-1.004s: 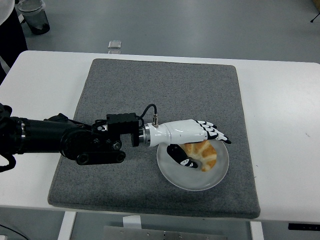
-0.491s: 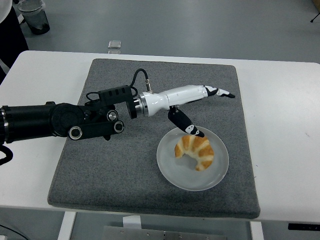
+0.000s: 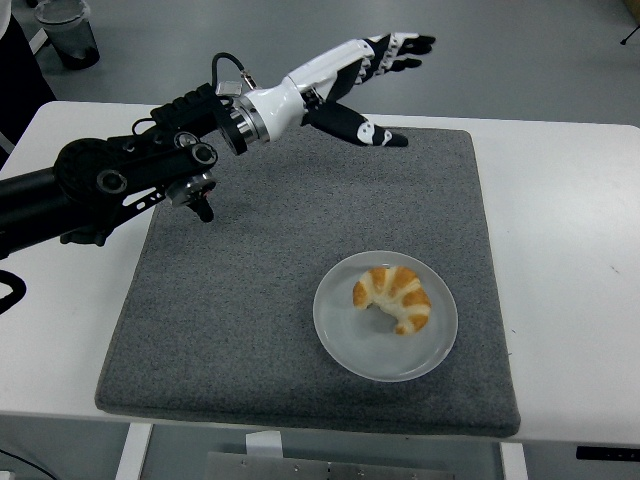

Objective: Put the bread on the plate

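Fingers [image 3: 392, 52] of the white-shelled left hand [image 3: 345, 75] are spread wide and empty above the grey felt mat's [image 3: 250, 270] far edge, while the golden crescent-shaped bread [image 3: 393, 297] lies on the round translucent white plate [image 3: 345, 335].

The black left arm [image 3: 90, 190] is cut off by the picture's left edge, so its upper part is unseen. A dark translucent container [image 3: 68, 30] at the top left corner is cropped by the top edge. Beside it, a person's dark clothing [image 3: 18, 75] shows only partly. The small clear object [image 3: 230, 91] beyond the white table [image 3: 560, 250] is too small to identify.
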`<action>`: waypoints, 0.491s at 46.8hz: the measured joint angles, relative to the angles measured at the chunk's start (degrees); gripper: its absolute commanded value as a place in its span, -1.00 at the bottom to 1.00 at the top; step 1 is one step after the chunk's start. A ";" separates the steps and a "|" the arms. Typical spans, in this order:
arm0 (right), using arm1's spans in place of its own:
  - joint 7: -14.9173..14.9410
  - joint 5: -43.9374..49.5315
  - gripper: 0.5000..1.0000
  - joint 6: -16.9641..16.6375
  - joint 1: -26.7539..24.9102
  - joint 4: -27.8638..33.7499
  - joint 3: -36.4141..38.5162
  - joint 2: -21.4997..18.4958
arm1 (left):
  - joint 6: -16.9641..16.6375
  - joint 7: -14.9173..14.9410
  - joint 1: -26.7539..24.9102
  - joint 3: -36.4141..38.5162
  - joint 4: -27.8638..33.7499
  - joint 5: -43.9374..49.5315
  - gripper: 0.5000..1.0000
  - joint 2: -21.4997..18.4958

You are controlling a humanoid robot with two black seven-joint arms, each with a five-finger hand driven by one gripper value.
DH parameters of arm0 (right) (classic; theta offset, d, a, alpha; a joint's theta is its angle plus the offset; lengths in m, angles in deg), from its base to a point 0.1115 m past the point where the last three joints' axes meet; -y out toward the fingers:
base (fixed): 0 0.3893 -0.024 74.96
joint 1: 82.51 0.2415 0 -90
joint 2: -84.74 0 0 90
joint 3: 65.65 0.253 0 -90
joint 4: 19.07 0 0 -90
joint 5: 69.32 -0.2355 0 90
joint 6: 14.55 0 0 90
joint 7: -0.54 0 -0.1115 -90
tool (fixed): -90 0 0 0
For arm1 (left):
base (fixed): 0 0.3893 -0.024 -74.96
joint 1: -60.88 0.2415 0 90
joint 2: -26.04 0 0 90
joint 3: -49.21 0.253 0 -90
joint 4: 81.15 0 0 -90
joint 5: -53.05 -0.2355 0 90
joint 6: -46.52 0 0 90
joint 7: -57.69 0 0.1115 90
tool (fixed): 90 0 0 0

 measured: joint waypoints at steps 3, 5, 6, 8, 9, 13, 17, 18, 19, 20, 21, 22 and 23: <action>0.01 0.05 0.72 -0.02 -0.02 0.00 0.00 0.00 | 0.41 0.09 -0.16 -0.90 -3.26 4.02 0.96 0.11; 0.01 0.06 0.72 -0.04 -0.03 0.00 0.00 0.00 | 1.00 0.15 -0.21 -1.26 -5.66 6.73 0.96 0.18; 0.01 0.06 0.72 -0.04 -0.04 -0.01 0.00 0.00 | 1.37 0.17 -0.23 -1.36 -6.73 7.88 0.96 0.24; 0.01 0.06 0.72 -0.04 -0.03 -0.04 0.00 0.00 | 2.24 0.18 -0.31 -1.41 -9.06 10.34 0.96 0.37; 0.01 0.06 0.72 -0.04 -0.05 -0.06 0.00 0.00 | 2.72 0.23 -0.43 -1.43 -10.46 11.81 0.96 0.39; 0.01 0.06 0.72 -0.08 -0.05 -0.09 0.00 0.00 | 4.38 0.57 -0.87 -1.48 -15.22 17.18 0.96 0.49; 0.02 0.06 0.72 -0.15 -0.05 -0.09 0.00 0.00 | 6.96 1.86 -0.88 -1.48 -19.71 22.74 0.96 0.50; 0.02 0.06 0.72 -0.18 -0.04 -0.09 0.00 0.00 | 7.66 2.18 -0.88 -1.48 -20.67 23.96 0.96 0.51; 0.02 0.06 0.72 -0.20 -0.04 -0.09 0.00 0.00 | 8.34 2.51 -0.88 -1.49 -21.63 25.17 0.96 0.52; 0.01 0.06 0.72 -0.21 -0.05 -0.09 0.00 0.00 | 9.09 2.86 -0.88 -1.51 -22.74 26.52 0.96 0.51; 0.02 0.06 0.73 -0.21 -0.05 -0.09 0.00 0.00 | 9.71 3.11 -0.88 -1.52 -23.59 27.55 0.96 0.51; 0.02 0.06 0.72 -0.22 -0.03 -0.09 0.00 0.00 | 10.30 3.33 -0.88 -1.52 -24.44 28.53 0.96 0.51; 0.03 0.06 0.73 -0.22 -0.03 -0.09 0.00 0.00 | 10.80 3.51 -0.88 -1.53 -25.21 29.37 0.96 0.51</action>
